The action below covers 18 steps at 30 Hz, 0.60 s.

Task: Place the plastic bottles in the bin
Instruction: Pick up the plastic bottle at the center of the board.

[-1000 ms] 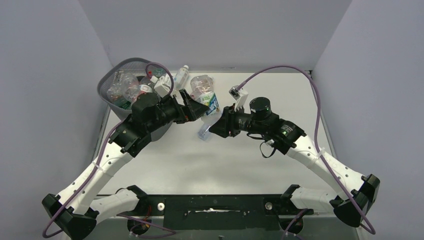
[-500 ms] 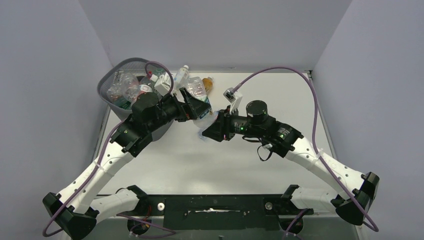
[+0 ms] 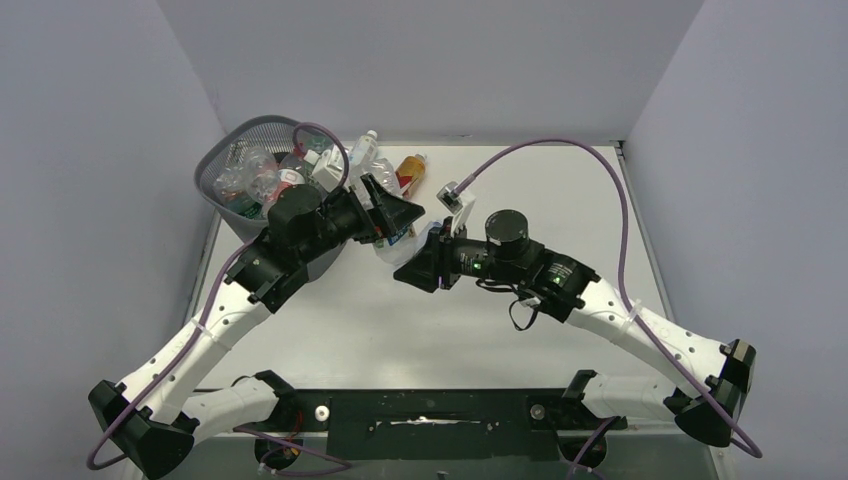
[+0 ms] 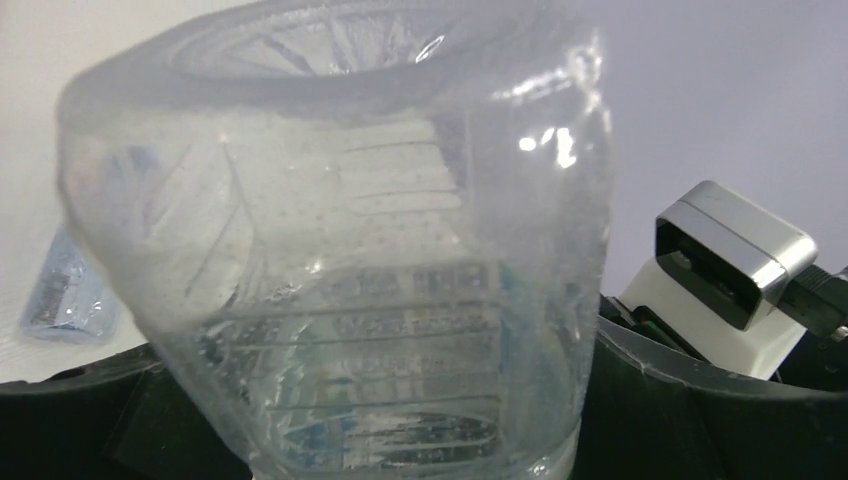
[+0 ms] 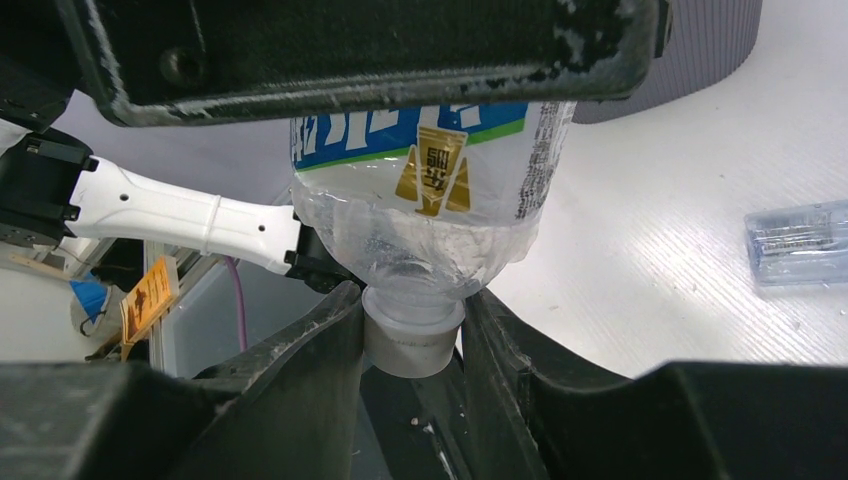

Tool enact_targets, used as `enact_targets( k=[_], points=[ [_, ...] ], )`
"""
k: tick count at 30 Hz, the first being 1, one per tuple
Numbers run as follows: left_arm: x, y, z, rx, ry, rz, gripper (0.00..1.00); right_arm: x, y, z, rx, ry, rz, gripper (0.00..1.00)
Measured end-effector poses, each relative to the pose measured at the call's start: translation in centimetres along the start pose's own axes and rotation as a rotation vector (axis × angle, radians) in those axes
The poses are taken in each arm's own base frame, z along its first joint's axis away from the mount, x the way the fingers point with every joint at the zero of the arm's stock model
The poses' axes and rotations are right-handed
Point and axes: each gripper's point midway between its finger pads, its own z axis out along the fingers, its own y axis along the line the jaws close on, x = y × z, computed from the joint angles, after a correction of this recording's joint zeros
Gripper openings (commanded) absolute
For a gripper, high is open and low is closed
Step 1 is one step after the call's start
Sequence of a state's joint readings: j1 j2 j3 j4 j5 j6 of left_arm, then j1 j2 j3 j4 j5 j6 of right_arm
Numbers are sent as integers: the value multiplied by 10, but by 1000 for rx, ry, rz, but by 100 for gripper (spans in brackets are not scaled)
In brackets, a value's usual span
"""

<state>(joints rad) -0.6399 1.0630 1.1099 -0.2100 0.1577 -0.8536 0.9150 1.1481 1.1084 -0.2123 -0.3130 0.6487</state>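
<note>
A clear plastic bottle (image 3: 392, 247) with a blue and green label hangs between both arms above the table. My right gripper (image 5: 412, 300) is shut on its white cap (image 5: 412, 340). My left gripper (image 3: 395, 212) stands wide around the bottle's body (image 4: 370, 250); one finger (image 5: 350, 50) lies along the label, and whether both pads press on it does not show. The dark mesh bin (image 3: 225, 150) at the back left holds several bottles (image 3: 255, 180). A clear bottle (image 3: 364, 148) and an amber one (image 3: 410, 172) lie on the table just right of the bin.
A flattened clear bottle (image 5: 800, 240) lies on the white table beneath the grippers, also in the left wrist view (image 4: 65, 290). The bin's wall (image 5: 690, 60) is close behind the held bottle. Grey walls enclose the table on three sides.
My right gripper and the held bottle have shifted left and nearer, uncovering the amber bottle behind. My left jaws have narrowed slightly around the bottle's body.
</note>
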Motion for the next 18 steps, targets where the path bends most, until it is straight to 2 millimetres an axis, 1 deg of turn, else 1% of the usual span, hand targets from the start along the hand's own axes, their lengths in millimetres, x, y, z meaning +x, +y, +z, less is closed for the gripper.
enact_targets(
  k=[9, 18],
  points=[
    [-3, -7, 0, 30, -13, -15, 89, 9, -4, 6, 3, -6, -2, 19],
    [-7, -13, 6, 59, -29, -25, 89, 8, -4, 7, 0, -12, -5, 19]
  ],
)
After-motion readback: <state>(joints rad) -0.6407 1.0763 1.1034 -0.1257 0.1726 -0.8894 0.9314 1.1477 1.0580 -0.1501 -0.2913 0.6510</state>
